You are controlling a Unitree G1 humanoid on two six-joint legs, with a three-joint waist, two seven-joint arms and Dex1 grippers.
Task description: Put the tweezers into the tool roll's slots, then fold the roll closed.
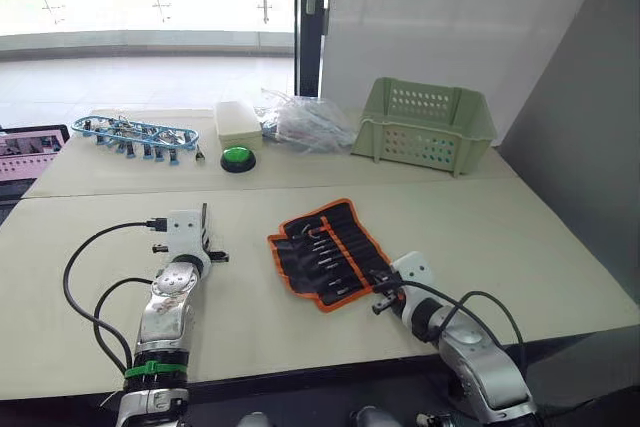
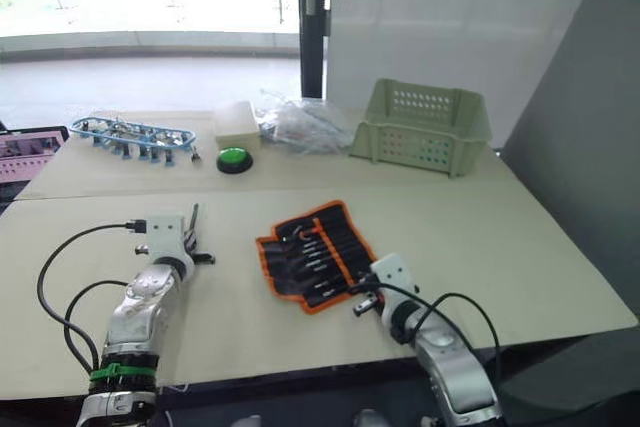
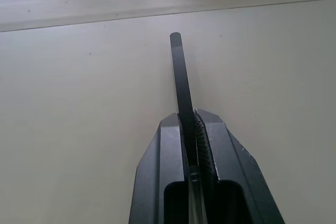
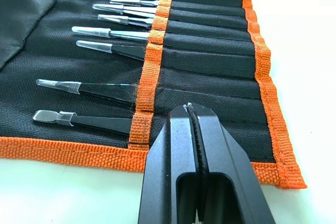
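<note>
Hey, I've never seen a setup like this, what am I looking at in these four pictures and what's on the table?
This is a two-armed humanoid robot at a pale table. Two pictures come from cameras in its head, looking down over its arms; the other two come from a camera on each wrist. Each arm ends in a tool with two black fingers. The left tool is shut on one slim black tweezer. The right tool is shut with nothing in it, at the edge of the open black fabric tool roll with orange edging, where other tweezers sit in slots. Farther back lie a pale green perforated basket, a green button and a blue rack of clips.
</note>
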